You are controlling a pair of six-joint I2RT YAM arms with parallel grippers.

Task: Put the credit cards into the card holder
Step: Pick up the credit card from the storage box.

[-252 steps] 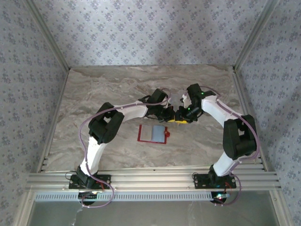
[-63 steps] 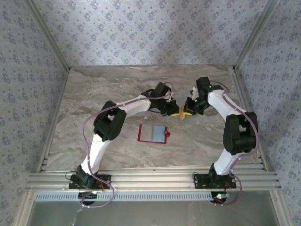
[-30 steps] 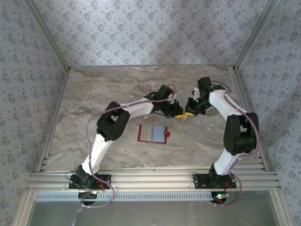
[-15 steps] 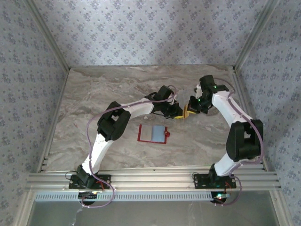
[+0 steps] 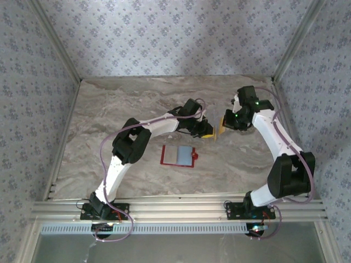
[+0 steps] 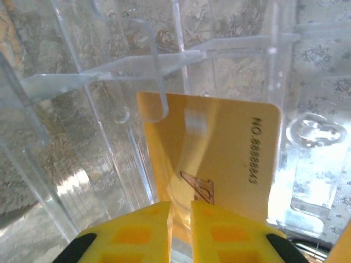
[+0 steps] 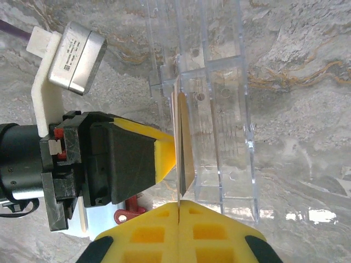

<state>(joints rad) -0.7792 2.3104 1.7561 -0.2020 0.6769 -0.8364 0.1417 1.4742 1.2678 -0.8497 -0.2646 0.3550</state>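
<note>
**Q:** Where is the yellow card (image 6: 219, 159)?

**A:** It is on edge in the air between the two grippers, beyond the holder (image 5: 163, 155) and to its right. A clear rack (image 7: 219, 109) stands behind it. The right gripper (image 7: 180, 207) is clamped fully on one edge.

**Q:** And the left gripper (image 6: 181, 207)?

**A:** Its jaws stand a slit apart, with the clear rack's wall at the slit. Whether they pinch the card cannot be told.

**Q:** What is the step in hand?

**A:** Probably drawing the card out of the clear rack with the right gripper. Confirm that the right clamp is firm before drawing further. Separate along the card's plane, not across it, or the card may twist out. Hold it by a short edge so that most of its length is free for insertion.

**Q:** And the holder?

**A:** It lies open on the table (image 5: 109, 120), apart from the yellow card. A grey card (image 5: 178, 155) lies on its inner face; whether it is tucked in is unclear. Brace the holder with the free gripper during insertion.
</note>
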